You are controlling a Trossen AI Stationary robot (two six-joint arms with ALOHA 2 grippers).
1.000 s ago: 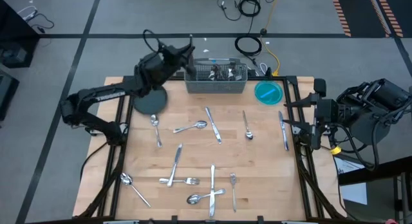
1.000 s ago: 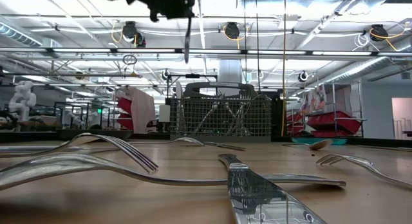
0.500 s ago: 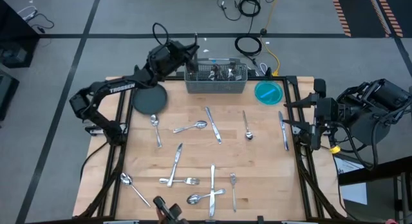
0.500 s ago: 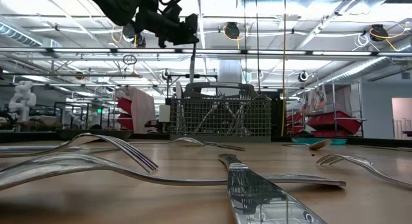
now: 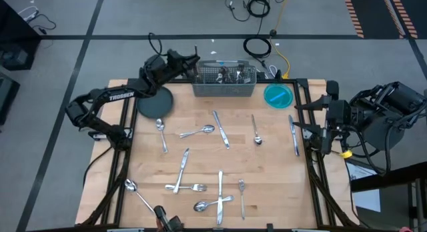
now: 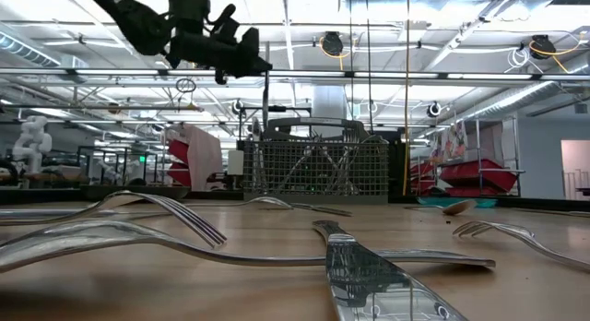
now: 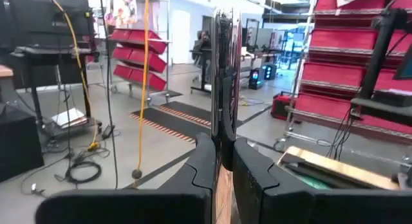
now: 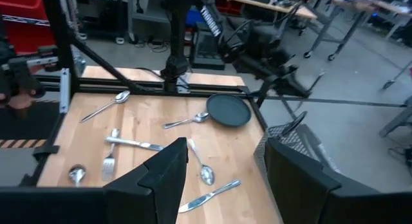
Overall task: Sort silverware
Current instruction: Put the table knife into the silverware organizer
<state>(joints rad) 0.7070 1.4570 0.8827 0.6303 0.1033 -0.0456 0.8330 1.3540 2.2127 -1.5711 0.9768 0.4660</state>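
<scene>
My left gripper (image 5: 192, 61) hangs at the table's far side, just over the left end of the grey wire-mesh caddy (image 5: 223, 80), shut on one slim piece of silverware (image 7: 222, 82); which kind, I cannot tell. Several more forks, spoons and knives lie flat on the wooden table, among them a knife (image 5: 220, 129) and a spoon (image 5: 198, 132). Other pieces stand upright in the caddy (image 6: 318, 169). My right gripper (image 5: 301, 119) waits open at the table's right edge, raised, with nothing between its fingers (image 8: 168, 176). My left gripper pinches the piece's flat shaft (image 7: 223, 143) between its two fingers. The fingers come level from the table's left and lie across it. The piece stands upright and lifted clear: part rises above the fingers, part (image 6: 266, 100) hangs below toward the caddy's rim.
A dark round plate (image 5: 155, 103) lies left of the caddy, under my left arm. A blue bowl (image 5: 278, 95) sits right of the caddy. A knife (image 5: 293, 135) lies near my right gripper. Bare wood shows between the scattered pieces.
My left gripper has come down toward the caddy's left end and turned a little, still shut on the piece. The piece has stayed upright, and its lower end has sunk to about the height of the caddy's top rim.
</scene>
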